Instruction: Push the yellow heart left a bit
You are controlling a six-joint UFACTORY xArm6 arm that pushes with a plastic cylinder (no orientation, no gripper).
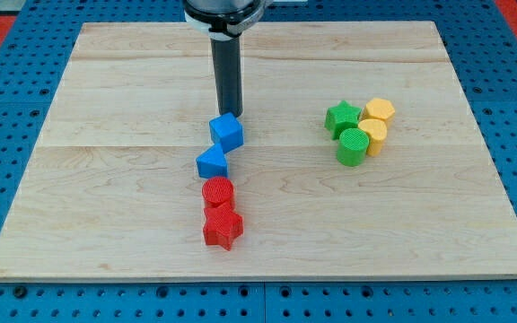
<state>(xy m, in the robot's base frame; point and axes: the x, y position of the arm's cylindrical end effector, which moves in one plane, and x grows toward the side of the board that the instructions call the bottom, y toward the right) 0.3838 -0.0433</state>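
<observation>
The yellow heart (373, 135) lies at the view's right, touching a yellow hexagon (380, 110) above it and a green cylinder (352, 147) at its left. A green star (342, 117) sits at the top left of that cluster. My tip (231, 113) is near the board's middle top, just above a blue cube (227, 132) and far to the left of the yellow heart.
A blue triangle (212, 162) lies below the blue cube. A red cylinder (217, 193) and a red star (223, 226) sit below that in a column. The wooden board (106, 179) is ringed by a blue pegboard.
</observation>
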